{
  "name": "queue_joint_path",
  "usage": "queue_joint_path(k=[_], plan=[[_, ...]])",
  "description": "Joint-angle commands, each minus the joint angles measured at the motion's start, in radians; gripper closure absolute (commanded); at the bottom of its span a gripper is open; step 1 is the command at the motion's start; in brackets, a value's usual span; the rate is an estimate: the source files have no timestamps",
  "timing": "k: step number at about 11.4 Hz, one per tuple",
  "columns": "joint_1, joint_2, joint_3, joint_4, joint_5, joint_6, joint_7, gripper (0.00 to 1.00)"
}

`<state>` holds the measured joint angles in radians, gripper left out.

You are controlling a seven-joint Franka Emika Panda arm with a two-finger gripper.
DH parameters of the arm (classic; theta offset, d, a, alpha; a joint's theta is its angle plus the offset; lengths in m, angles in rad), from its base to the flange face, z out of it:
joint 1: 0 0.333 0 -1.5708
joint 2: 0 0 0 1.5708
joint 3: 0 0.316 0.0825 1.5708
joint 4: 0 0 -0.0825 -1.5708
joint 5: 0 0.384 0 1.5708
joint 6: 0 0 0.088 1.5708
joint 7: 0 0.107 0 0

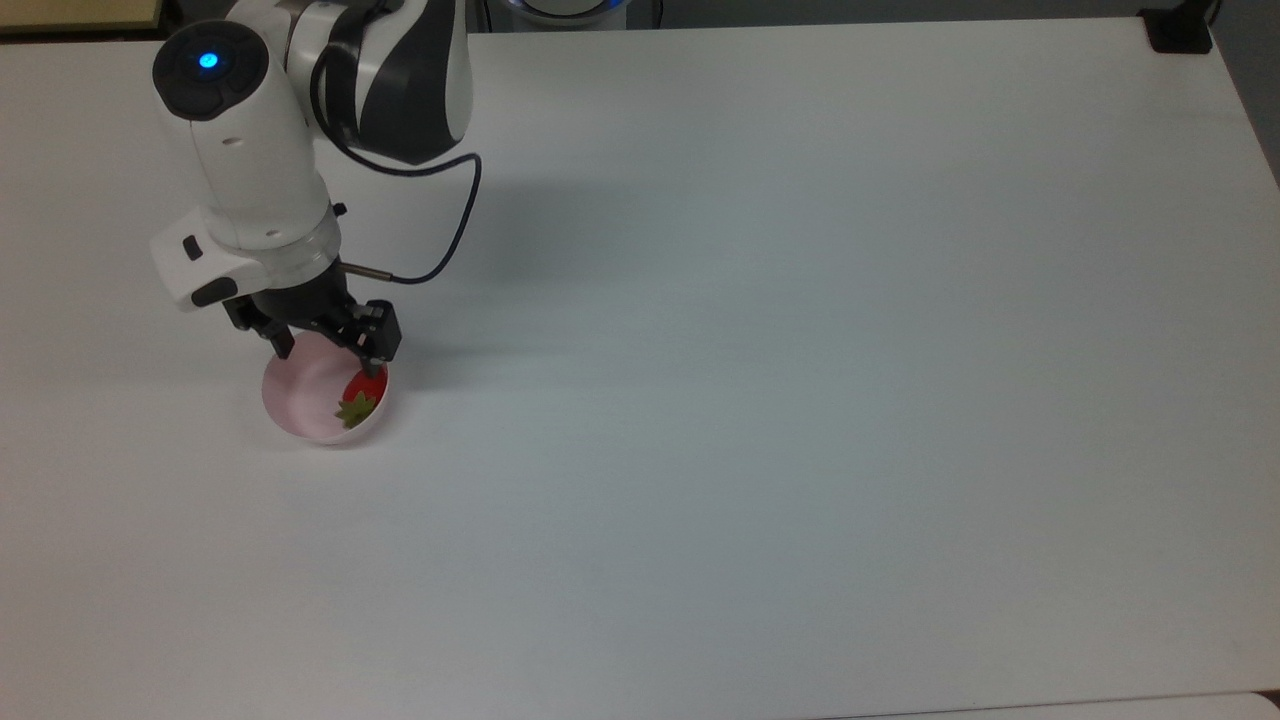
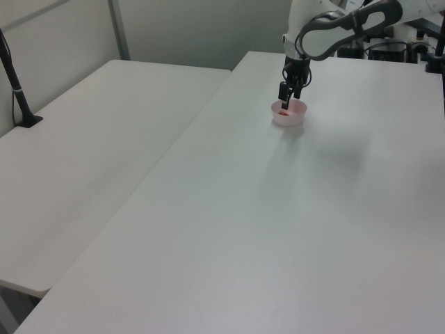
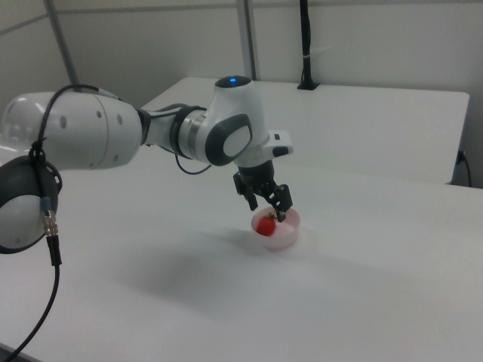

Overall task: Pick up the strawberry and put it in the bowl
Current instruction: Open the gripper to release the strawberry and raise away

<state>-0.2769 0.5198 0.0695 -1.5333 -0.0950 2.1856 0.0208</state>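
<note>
The strawberry (image 1: pixel 361 398) is in the bowl (image 1: pixel 300 415) — lying against the wall on the top view's right side, red body toward the tool, green cap pointing to the near rim. In the right view the berry (image 3: pixel 266 225) shows red just under the rim of the pink bowl (image 3: pixel 290 236), and nothing looks to be gripping it.

The tool (image 1: pixel 325 345) hangs right over the bowl's far rim, fingers spread wide with open air between them, one to each side of the bowl's far edge in the top view. It holds nothing, by the look of it; the right view shows the tool (image 3: pixel 266 207) just above the berry, fingertips apart.

So the berry sits directly below and a touch nearer than the tool, its long axis running roughly far-to-near in the top view. The placing looks done — what's left, I'd judge, is a straight lift clear of the rim. The one finger close to the bowl's right wall is the thing to watch; a sideways drift could nudge the light bowl. The white surface (image 1: pixel 800 400) is wide open to the top view's right, with the bowl well in from its edges.
</note>
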Motion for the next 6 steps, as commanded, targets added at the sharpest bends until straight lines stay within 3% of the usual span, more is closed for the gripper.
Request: queue_joint_path(k=[1,6], plan=[[0.094,-0.174,-0.011,-0.034,0.006,-0.223,0.005,0.00],[0.263,-0.383,-0.030,-0.039,0.009,-0.536,0.069,0.00]])
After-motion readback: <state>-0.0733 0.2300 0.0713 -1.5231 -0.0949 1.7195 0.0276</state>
